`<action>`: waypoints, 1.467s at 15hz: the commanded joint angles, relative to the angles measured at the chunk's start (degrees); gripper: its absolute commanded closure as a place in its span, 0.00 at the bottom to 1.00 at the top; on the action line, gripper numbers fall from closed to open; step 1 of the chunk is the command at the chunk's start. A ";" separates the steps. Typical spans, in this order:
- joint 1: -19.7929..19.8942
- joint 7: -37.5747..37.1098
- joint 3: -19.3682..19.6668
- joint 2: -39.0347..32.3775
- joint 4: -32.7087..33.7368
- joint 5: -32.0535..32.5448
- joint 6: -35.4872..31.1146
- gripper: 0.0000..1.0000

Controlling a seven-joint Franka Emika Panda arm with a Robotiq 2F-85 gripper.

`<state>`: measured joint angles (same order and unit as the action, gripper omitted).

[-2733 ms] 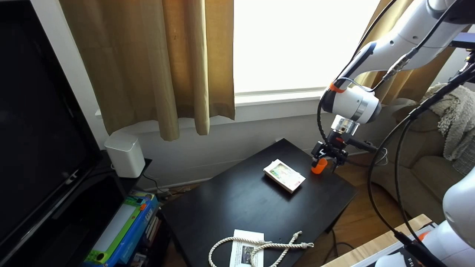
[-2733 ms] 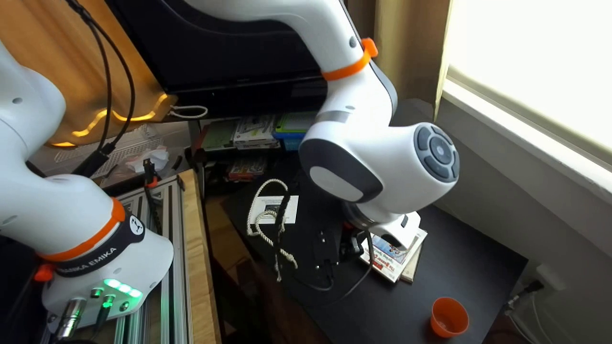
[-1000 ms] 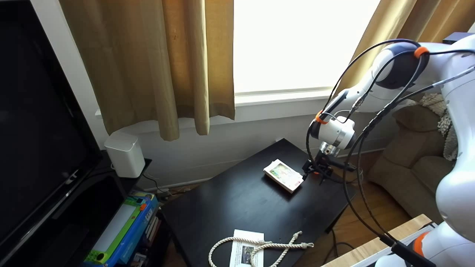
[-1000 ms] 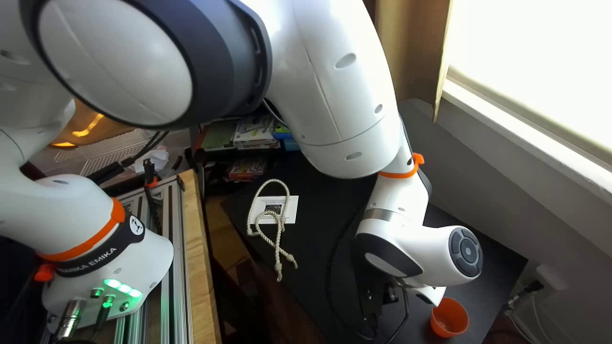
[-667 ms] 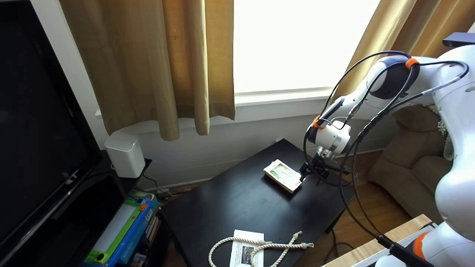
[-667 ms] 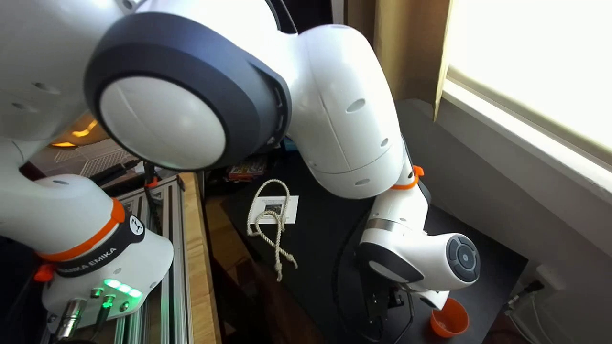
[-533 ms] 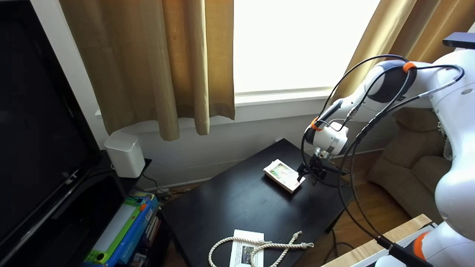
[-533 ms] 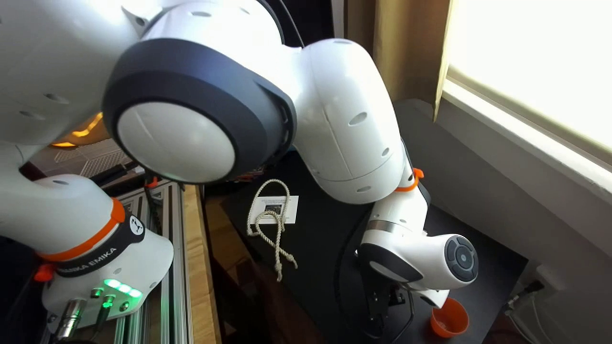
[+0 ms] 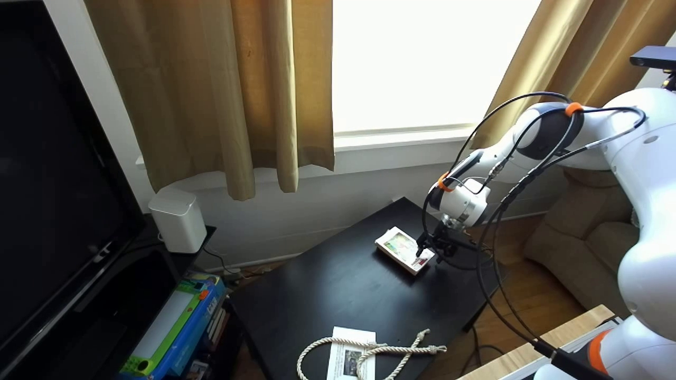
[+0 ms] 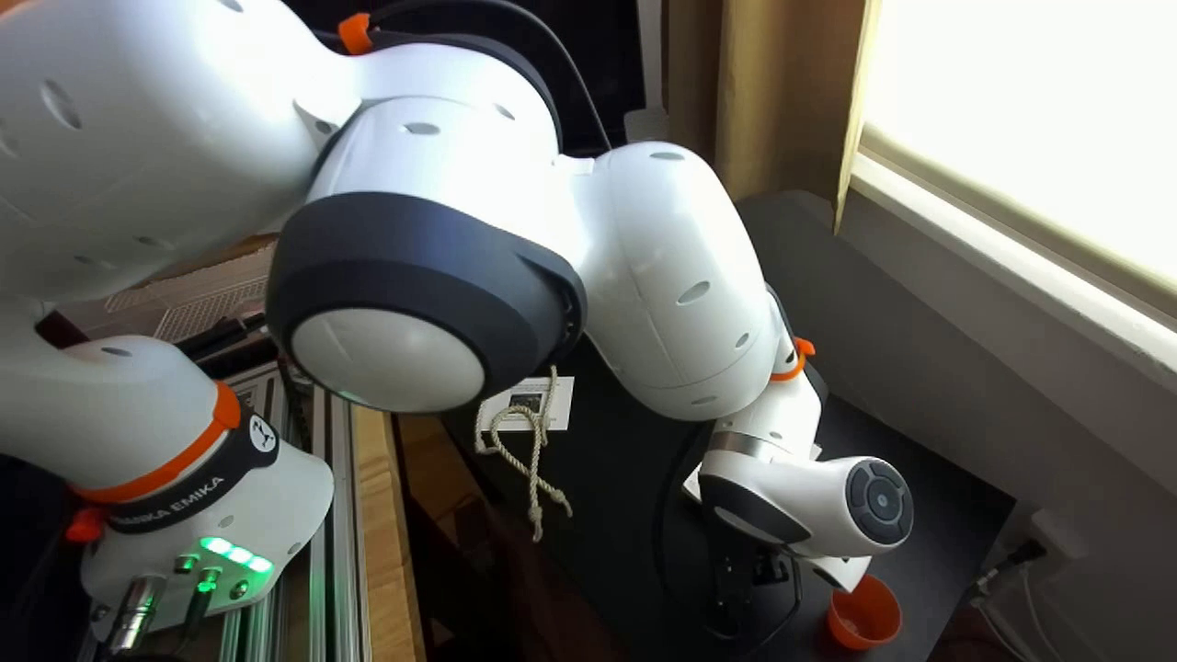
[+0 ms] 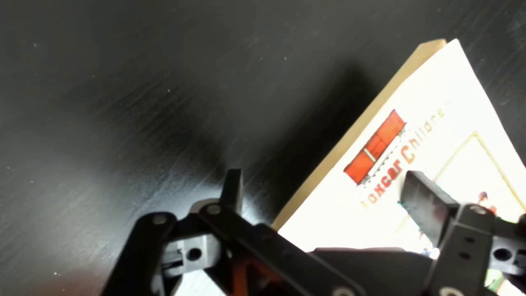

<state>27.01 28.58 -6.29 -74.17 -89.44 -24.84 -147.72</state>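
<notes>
- tool point(image 11: 324, 176) is released and spread wide, one finger point(image 11: 427, 201) hung over the Boxcar Children book point(image 11: 394, 164)
- book's plonked near the desk point(image 9: 317, 295) corner under the window point(image 9: 422, 63)
- orange cup point(image 10: 864, 616) is parked by the short edge off that corner

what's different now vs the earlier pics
The gripper has come down, shifting left in an exterior view; in the wrist view it is open across an edge of the books. Nothing was grasped or released. The books, orange cup, rope and table stayed put.
</notes>
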 commanded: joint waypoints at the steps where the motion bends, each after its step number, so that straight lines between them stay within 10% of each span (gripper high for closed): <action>1: 1.90 -2.10 -1.78 -3.20 3.26 2.07 -1.06 0.26; 16: 0.83 -6.17 -0.24 -0.16 1.16 5.47 0.88 1.00; 22: 0.05 -8.56 0.06 0.90 0.36 7.20 1.78 1.00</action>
<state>27.71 22.28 -6.88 -74.64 -87.58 -19.34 -147.21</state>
